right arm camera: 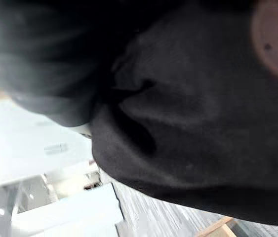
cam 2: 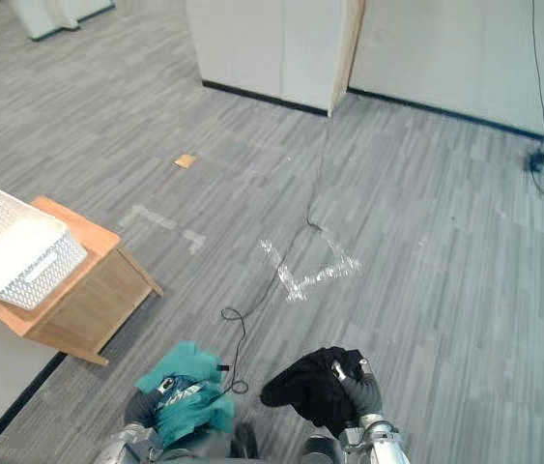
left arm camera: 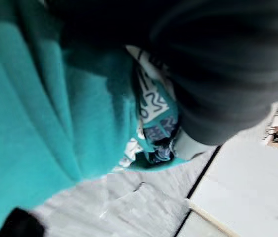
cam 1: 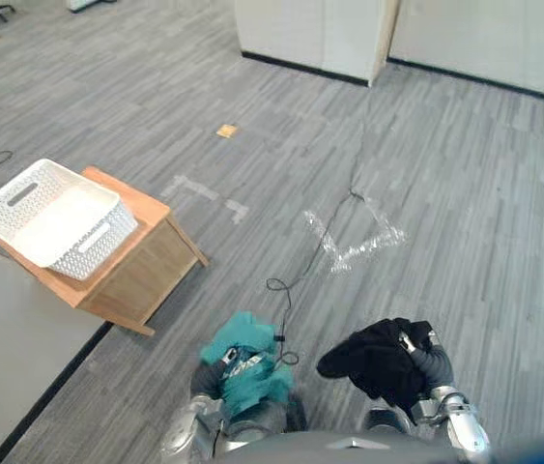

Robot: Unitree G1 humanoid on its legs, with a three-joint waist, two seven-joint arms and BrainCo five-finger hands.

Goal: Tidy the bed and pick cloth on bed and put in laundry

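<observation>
Left eye view: holds a bunched teal cloth [cam 1: 244, 338] in the left hand [cam 1: 215, 375], fingers curled round it; clenches a crumpled black cloth [cam 1: 376, 365] in the right hand [cam 1: 428, 365]; carries both low over the floor [cam 1: 397, 145], well apart from the white laundry basket [cam 1: 98, 246] on its wooden table [cam 1: 151, 261]. Right eye view: repeats the same layout. Left wrist view: shows teal folds with a patterned patch [left arm camera: 153, 106]; looks soft and light, likely to sag, so best gripped mid-bunch. Right wrist view: shows matte black fabric, limp and creased; probably not slippery.
</observation>
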